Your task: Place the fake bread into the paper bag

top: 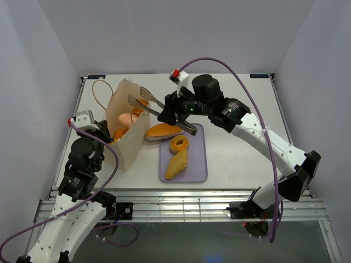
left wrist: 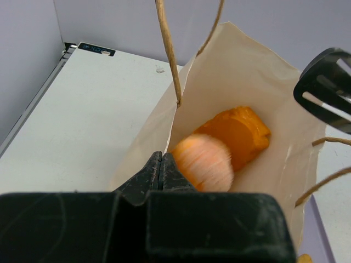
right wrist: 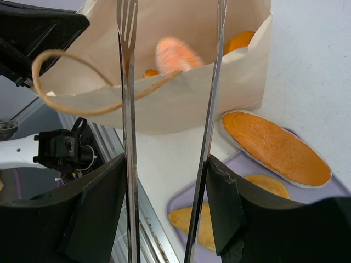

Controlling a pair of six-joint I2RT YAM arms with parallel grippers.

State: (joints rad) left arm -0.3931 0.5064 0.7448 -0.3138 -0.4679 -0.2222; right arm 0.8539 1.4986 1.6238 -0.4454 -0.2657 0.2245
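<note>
The paper bag (top: 125,118) stands open at the left, and my left gripper (top: 108,138) (left wrist: 162,167) is shut on its near rim. Inside lies an orange bread piece (left wrist: 241,131), and a blurred round bun (left wrist: 205,161) (right wrist: 175,55) is above it within the bag's mouth. My right gripper (top: 171,112) (right wrist: 167,164) holds the silver tongs (top: 159,107) (right wrist: 127,109), whose arms are spread apart over the bag with nothing between them. A long flat loaf (top: 163,131) (right wrist: 277,148), a ring (top: 179,144) and a turnover (top: 176,164) rest at the lavender tray (top: 198,171).
The bag's cord handles (top: 100,93) (right wrist: 71,60) loop out at its far side and across the right wrist view. The table's metal front rail (top: 181,194) runs just beyond the tray. White walls enclose the table on three sides.
</note>
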